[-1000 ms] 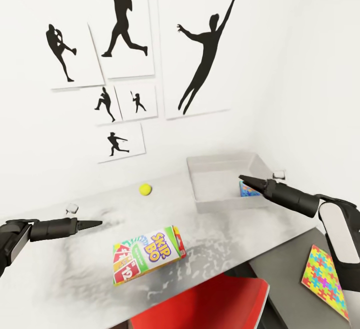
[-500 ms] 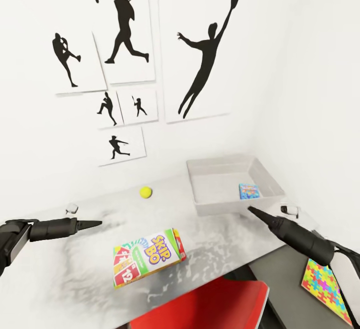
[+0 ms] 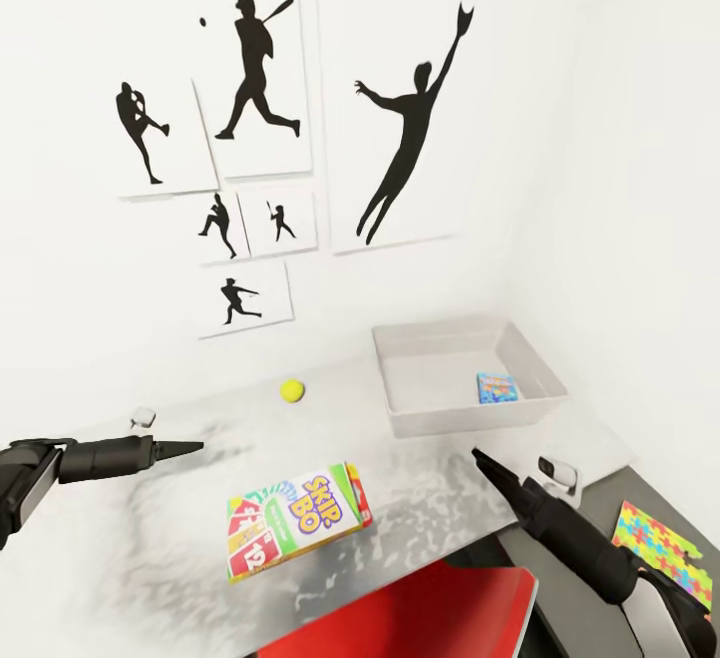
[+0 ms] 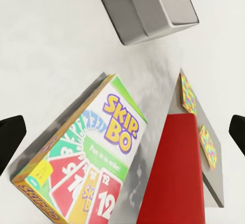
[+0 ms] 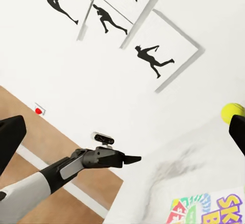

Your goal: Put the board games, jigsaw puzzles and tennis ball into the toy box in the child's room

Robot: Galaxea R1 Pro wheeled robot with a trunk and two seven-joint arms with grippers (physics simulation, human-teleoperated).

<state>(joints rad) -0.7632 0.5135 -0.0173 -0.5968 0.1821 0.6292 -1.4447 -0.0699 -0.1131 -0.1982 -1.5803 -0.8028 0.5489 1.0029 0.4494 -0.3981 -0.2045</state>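
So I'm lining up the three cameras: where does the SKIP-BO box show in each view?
Head view: the white-green-red SKIP-BO card box lies on the mottled grey-white table, low centre.
Left wrist view: it sits lower left of centre.
Right wrist view: its lettered corner is at the bottom right edge.
Shared landmark: that mottled tabletop.

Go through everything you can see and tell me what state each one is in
toy box: upright on the table, holding one small blue box
SKIP-BO box: lying flat on table, not held
tennis ball: resting on table, outside toy box
jigsaw puzzle: lying off the table
left claw: empty
right claw: empty
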